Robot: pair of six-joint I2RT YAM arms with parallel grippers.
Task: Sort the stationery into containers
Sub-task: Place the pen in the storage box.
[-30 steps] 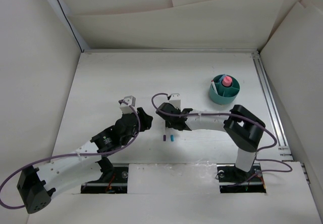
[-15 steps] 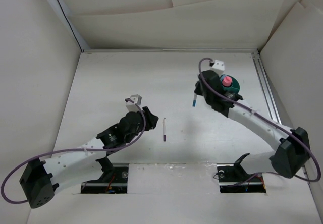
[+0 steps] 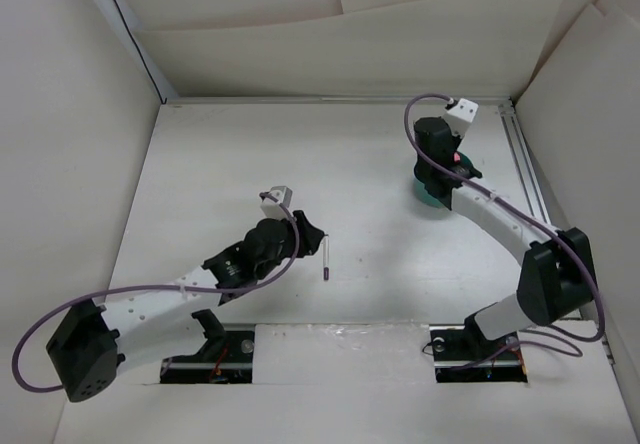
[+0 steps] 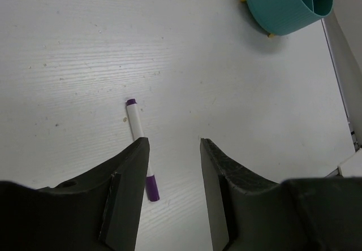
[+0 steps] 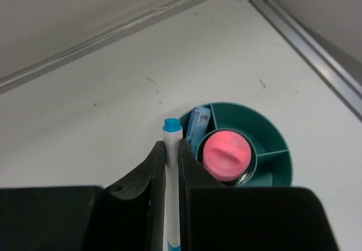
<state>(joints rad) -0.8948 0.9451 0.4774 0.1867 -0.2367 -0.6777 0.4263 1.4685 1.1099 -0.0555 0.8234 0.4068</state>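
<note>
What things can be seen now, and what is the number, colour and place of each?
purple-tipped pen: one, white, lying on the table by the left gripper
blue-tipped pen: one, white, held over the cup's rim
organiser cup: one, teal, far right of the table
pink marker: one, cup's centre compartment
light blue marker: one, an outer compartment
table: one, white
left gripper: open, over the purple-tipped pen
right gripper: shut on the blue-tipped pen

Right arm [image 3: 490, 214] over teal cup [image 3: 428, 196] (mostly hidden), pen [image 3: 325, 258] beside left arm [image 3: 245, 257]
</note>
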